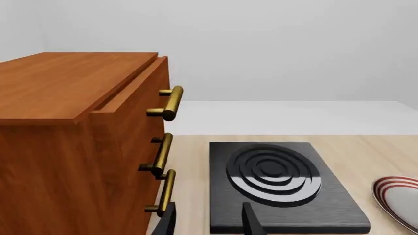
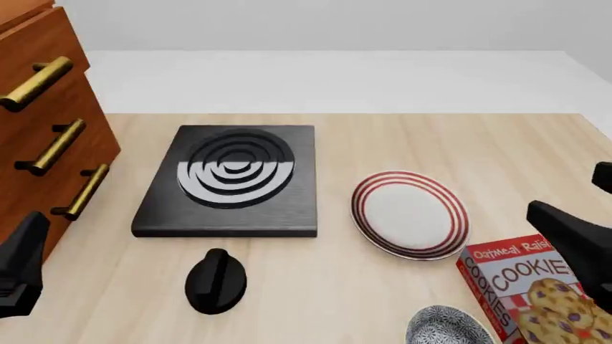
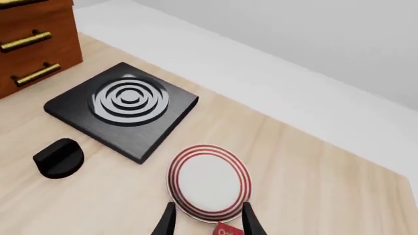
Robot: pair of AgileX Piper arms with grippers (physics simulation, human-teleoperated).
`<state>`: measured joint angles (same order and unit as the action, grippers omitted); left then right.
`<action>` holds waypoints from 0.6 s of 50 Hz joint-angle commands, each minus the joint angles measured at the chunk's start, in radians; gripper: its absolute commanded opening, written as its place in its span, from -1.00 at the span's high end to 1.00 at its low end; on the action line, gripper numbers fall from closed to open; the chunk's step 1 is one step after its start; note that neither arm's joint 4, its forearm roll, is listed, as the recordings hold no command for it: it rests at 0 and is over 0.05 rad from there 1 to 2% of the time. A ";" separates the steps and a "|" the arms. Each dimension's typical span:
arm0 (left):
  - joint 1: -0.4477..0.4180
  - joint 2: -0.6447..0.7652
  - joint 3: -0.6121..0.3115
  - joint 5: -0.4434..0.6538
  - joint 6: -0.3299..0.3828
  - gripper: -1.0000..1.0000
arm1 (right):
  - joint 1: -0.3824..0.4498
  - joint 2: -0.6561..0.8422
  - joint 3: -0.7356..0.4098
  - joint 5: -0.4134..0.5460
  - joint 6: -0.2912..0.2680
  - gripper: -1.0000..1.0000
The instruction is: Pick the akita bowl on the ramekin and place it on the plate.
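The akita bowl (image 2: 448, 327), dark outside and speckled inside, shows only in the front view, cut by the near edge, beside the cookie box. The ramekin is hidden. The plate (image 2: 409, 215) with red rings lies right of the stove and also shows as the plate (image 3: 209, 183) and the plate (image 1: 400, 201). My left gripper (image 1: 210, 226) is open and empty, pointing at the stove beside the cabinet. My right gripper (image 3: 207, 226) is open and empty, hovering to the right of the plate.
A black stove (image 2: 232, 179) with a ringed burner sits mid-table. A wooden drawer cabinet (image 2: 43, 136) with brass handles stands at the left. A black knob (image 2: 215, 281) lies in front of the stove. A red cookie box (image 2: 535, 297) stands at the near right.
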<state>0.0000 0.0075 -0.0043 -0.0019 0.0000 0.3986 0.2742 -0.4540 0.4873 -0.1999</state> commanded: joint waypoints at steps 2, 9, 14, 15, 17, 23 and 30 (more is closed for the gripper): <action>0.000 0.000 0.000 0.000 0.000 -1.00 | 0.082 0.044 -0.084 0.128 -0.025 -1.00; 0.000 0.000 0.000 0.000 0.000 -1.00 | 0.110 0.038 -0.114 0.227 -0.043 -1.00; 0.000 0.000 0.000 0.000 0.000 -1.00 | 0.155 0.081 -0.103 0.266 -0.079 -1.00; 0.000 0.000 0.000 0.000 0.000 -1.00 | 0.155 0.081 -0.103 0.267 -0.079 -1.00; 0.000 0.000 0.000 0.000 0.000 -1.00 | 0.167 0.101 -0.108 0.283 -0.089 -1.00; 0.000 0.000 0.000 0.000 0.000 -1.00 | 0.224 0.178 -0.141 0.345 -0.143 -1.00; 0.000 0.000 0.000 0.000 0.000 -1.00 | 0.252 0.252 -0.156 0.418 -0.194 -1.00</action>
<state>0.0000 0.0075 -0.0043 -0.0019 0.0000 0.5951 0.4350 -0.5847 0.8115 -0.3283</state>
